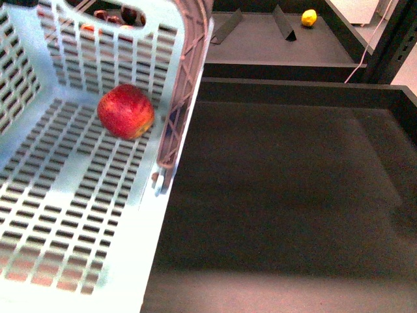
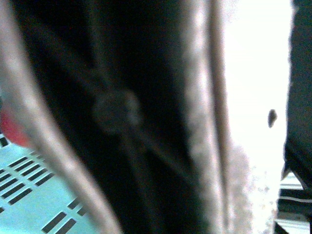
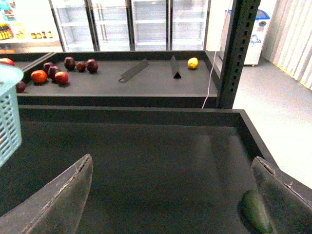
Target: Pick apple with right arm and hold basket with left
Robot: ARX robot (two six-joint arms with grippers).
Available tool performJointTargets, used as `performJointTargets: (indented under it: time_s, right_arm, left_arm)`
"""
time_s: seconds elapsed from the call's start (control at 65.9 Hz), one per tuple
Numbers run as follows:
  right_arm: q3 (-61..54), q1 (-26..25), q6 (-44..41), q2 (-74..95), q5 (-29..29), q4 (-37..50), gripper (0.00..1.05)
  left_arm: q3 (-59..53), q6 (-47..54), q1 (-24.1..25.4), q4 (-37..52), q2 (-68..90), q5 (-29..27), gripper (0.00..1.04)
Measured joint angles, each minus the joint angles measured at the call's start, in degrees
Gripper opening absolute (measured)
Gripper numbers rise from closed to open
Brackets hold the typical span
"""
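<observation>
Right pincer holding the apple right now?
No, the apple lies on the basket floor, and the right pincer stands open and empty over the dark tray.

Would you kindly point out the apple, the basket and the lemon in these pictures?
apple [image 1: 126, 111]: front view, middle of its red skin.
basket [image 1: 71, 215]: front view, a bare part of its slotted floor.
lemon [image 1: 309, 17]: front view, centre of the yellow fruit.
</observation>
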Motion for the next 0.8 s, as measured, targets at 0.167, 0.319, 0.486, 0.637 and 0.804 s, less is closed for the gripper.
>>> performJointTargets:
  time_s: [0.167, 0.319, 0.486, 0.637, 0.804]
  right_arm:
    - [0.00, 0.00, 0.00, 0.00, 0.00, 0.00, 0.96]
    - [0.00, 0.00, -0.02, 0.00, 0.02, 0.00, 0.96]
    - [0.00, 0.00, -0.02, 0.00, 0.00, 0.00, 0.96]
    - [0.00, 0.00, 0.00, 0.00, 0.02, 0.00, 0.96]
    - [0.02, 0.00, -0.02, 0.00, 0.00, 0.00, 0.96]
  left_arm:
    - [-4.26, -6.03, 6.05, -0.68, 0.09, 4.50, 0.14]
    - [-4.87, -9.88, 13.51, 1.38, 3.41, 8.92, 0.14]
    - [-1.75, -9.14, 19.45, 2.95, 11.80, 12.13, 0.14]
    - [3.50, -6.01, 22.03, 5.46, 20.15, 17.62, 0.14]
    - [6.93, -5.60, 22.91, 5.29, 25.49, 22.38, 0.14]
